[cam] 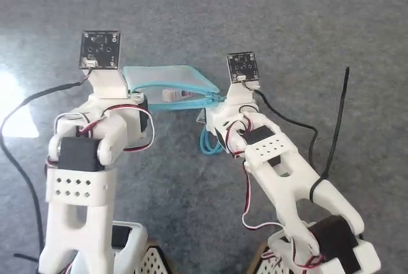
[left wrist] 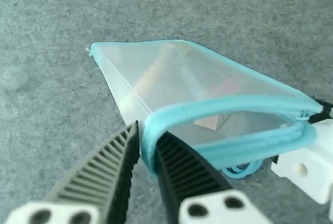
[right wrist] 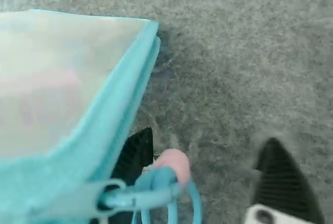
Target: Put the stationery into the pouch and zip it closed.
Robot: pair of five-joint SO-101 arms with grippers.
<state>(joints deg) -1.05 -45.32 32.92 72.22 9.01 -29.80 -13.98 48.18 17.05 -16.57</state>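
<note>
Grey, felt-like fabric covers the tabletop (cam: 287, 25). On it, between the two arms, lies the pouch (left wrist: 197, 83): cloudy, matt plastic walls edged in soft turquoise binding, tapering to a wedge. Its two zipper bands stand apart along the mouth. Pale pinkish shapes (left wrist: 156, 75) show dimly through the wall; what they are I cannot tell. The left gripper (left wrist: 145, 135) has its ribbed black fingers nearly together, pinching one end of the turquoise band. The right gripper (right wrist: 210, 146) is spread wide at the other end, one finger beside the turquoise cord loop (right wrist: 192, 203) with its pink tip (right wrist: 174, 164).
</note>
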